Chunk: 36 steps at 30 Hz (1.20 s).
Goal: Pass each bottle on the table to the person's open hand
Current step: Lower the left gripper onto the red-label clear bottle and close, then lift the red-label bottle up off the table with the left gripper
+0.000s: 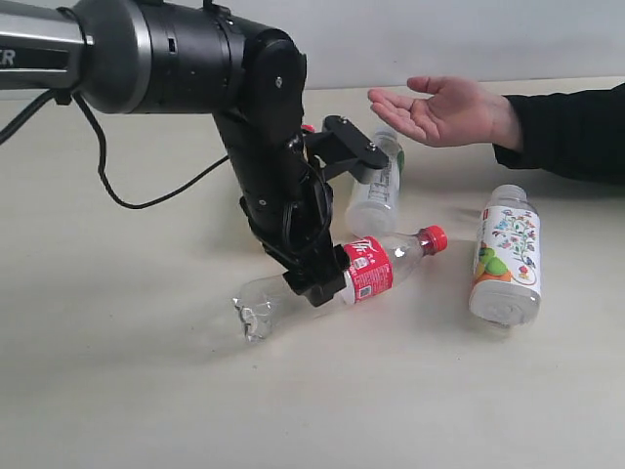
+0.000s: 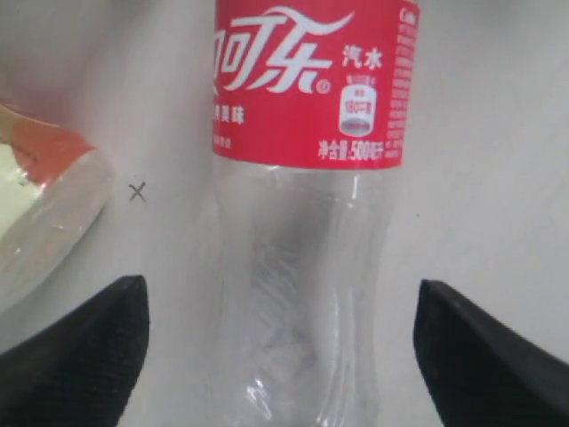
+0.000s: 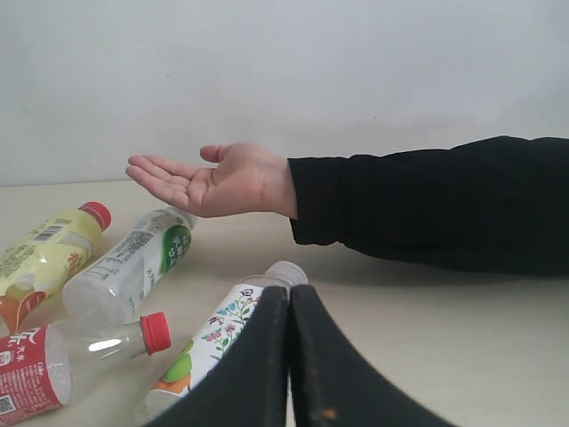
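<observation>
The clear bottle with the red label and red cap [image 1: 369, 268] [image 2: 307, 84] lies on the table [image 1: 117, 391]. My left gripper [image 1: 314, 285] [image 2: 283, 356] is open and straddles its clear lower body, with a gap on both sides. The white-green label bottle [image 1: 377, 191] [image 3: 124, 271] and the floral label bottle [image 1: 508, 256] [image 3: 213, 331] lie on their sides. Beside them is the yellow bottle [image 3: 44, 253] [image 2: 40, 218], mostly hidden behind the left arm in the exterior view. The person's open hand [image 1: 441, 109] [image 3: 213, 182] hovers palm up at the back. My right gripper [image 3: 290, 298] is shut, empty.
A black-sleeved forearm [image 1: 566, 132] reaches in from the right along the table's back. A black cable [image 1: 107, 186] hangs from the left arm over the table's left part. A pale wall [image 3: 284, 71] stands behind the table.
</observation>
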Available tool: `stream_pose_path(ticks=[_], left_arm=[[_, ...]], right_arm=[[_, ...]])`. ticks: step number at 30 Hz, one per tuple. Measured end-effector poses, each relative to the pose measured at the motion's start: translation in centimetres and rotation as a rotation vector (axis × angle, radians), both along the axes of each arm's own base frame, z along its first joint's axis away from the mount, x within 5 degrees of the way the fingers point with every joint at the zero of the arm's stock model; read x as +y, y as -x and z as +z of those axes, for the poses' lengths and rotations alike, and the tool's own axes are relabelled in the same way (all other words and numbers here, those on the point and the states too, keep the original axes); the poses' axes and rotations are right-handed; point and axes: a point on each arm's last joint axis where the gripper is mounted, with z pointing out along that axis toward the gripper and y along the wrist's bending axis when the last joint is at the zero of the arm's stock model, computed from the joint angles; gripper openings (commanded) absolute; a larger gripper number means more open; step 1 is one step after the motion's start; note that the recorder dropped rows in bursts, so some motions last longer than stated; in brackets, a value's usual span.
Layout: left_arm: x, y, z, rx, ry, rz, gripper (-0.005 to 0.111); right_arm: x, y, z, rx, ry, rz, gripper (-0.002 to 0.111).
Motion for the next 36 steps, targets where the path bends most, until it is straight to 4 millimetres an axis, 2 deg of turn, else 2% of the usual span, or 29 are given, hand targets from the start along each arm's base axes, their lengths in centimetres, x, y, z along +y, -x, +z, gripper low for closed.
stream_pose_path(ticks=[17,25,28,33,36], left_arm=[[-0.2,-0.3,-3.6,0.052,-0.065,-0.004,0.078],[-0.2,-0.3,-3.8,0.052,-0.064,-0.004,0.075],[-0.2,-0.3,-3.8,0.051,-0.064,-0.004,0.060],[-0.3,-0.4,-3.8,0.050,-0.063,-0.004,0.020],[-0.3,-0.4,-3.8,0.050,-0.063,-0.004,0.000]], right_arm=[[0.0,0.0,0.0,0.000,0.000,0.000,0.000],[0.0,0.0,0.0,0.000,0.000,0.000,0.000],[0.0,0.0,0.0,0.000,0.000,0.000,0.000],[0.0,0.0,0.0,0.000,0.000,0.000,0.000],[0.0,0.0,0.0,0.000,0.000,0.000,0.000]])
